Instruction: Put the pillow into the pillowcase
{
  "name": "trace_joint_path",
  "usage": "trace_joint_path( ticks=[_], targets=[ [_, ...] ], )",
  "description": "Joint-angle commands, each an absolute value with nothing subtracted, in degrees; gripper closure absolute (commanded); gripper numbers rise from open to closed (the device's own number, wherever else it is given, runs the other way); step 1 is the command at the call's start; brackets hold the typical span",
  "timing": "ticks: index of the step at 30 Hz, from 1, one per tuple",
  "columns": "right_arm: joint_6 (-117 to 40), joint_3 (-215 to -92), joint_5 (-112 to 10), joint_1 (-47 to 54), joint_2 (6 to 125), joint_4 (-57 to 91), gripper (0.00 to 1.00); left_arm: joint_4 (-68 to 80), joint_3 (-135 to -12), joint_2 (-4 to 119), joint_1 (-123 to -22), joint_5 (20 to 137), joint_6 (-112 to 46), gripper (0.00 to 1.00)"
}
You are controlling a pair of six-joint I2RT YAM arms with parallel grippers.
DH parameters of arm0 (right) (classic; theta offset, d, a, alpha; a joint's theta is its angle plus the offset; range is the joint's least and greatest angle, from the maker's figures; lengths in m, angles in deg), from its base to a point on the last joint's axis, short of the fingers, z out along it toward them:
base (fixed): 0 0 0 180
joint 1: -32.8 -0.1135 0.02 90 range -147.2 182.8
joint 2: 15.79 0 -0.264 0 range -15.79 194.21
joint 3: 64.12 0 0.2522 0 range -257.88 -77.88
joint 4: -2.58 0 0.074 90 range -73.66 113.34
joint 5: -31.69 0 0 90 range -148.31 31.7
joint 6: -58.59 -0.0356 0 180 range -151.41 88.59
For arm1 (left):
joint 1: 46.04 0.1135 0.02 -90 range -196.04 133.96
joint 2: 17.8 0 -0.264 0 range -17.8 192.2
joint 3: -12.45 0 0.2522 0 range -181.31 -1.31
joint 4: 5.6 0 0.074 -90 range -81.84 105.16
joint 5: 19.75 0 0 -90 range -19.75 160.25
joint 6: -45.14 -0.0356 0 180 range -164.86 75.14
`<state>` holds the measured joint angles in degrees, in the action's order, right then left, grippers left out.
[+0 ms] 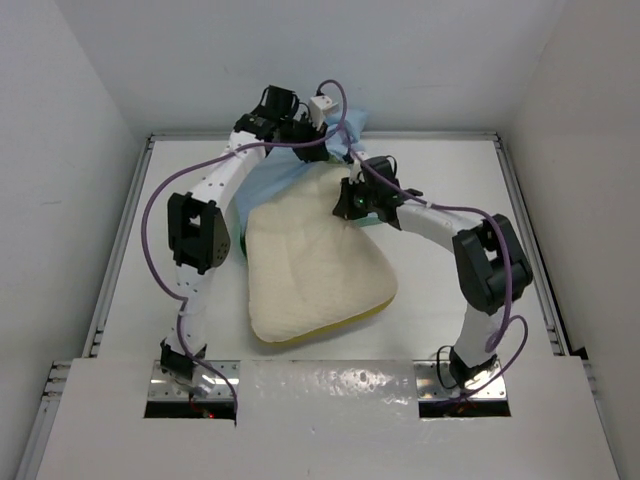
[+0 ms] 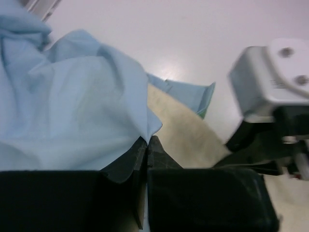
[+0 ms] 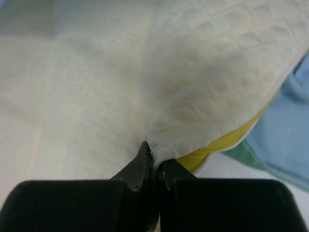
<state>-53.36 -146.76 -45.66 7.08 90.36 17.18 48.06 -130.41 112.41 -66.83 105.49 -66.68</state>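
Note:
The cream-white pillow (image 1: 315, 275) with a yellow edge band lies in the middle of the table, its far end against the pillowcase. The light blue pillowcase (image 1: 285, 170) is bunched at the far side, a sea-green strip showing by the pillow's right corner. My left gripper (image 1: 305, 135) is shut on a pinch of the blue pillowcase fabric (image 2: 82, 111), held up at the back. My right gripper (image 1: 350, 200) is shut on the pillow's far right corner (image 3: 193, 96), next to the yellow band (image 3: 217, 145). The pillow also shows below the cloth in the left wrist view (image 2: 188, 140).
The white table has raised rails along its left (image 1: 120, 240) and right (image 1: 525, 240) sides and a back wall. Purple cables loop off both arms. My right arm's wrist block (image 2: 270, 82) shows in the left wrist view.

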Motion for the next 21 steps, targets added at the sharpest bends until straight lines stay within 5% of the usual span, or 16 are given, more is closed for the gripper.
trace_joint_path(
  ticks=[1,9,14,15,16,17,18,20,21],
  targets=[
    [-57.8,-145.3,-46.1,5.9,85.1,1.6,1.00,48.0,-128.7,107.4,-69.3,122.2,-67.3,1.00],
    [-72.7,-140.6,-60.7,6.4,85.3,-18.7,1.00,80.1,-122.4,107.4,-73.6,129.7,-100.0,1.00],
    [-83.8,-138.9,-77.0,9.9,86.9,-14.0,1.00,83.7,-115.5,103.9,-70.9,125.9,-105.4,1.00],
    [-81.9,-140.2,-75.0,10.1,88.0,-12.5,1.00,83.4,-115.7,103.9,-70.4,125.1,-105.0,0.95],
    [-79.0,-141.8,-68.0,9.9,90.2,-11.1,0.98,82.5,-116.2,104.1,-69.2,124.3,-103.1,0.79],
    [-73.8,-145.0,-63.8,9.6,91.1,-6.1,0.65,80.8,-118.3,104.5,-68.1,123.0,-98.9,0.49],
    [-71.2,-146.2,-59.9,9.3,91.6,-3.4,0.45,80.6,-119.4,104.7,-67.0,123.2,-97.8,0.37],
    [-66.8,-145.9,-54.8,9.2,90.4,4.4,0.23,80.1,-122.9,103.9,-62.0,125.0,-94.5,0.07],
    [-65.8,-144.8,-55.4,9.7,89.0,5.9,0.18,79.9,-123.4,103.2,-60.2,125.2,-93.6,0.06]
  ],
)
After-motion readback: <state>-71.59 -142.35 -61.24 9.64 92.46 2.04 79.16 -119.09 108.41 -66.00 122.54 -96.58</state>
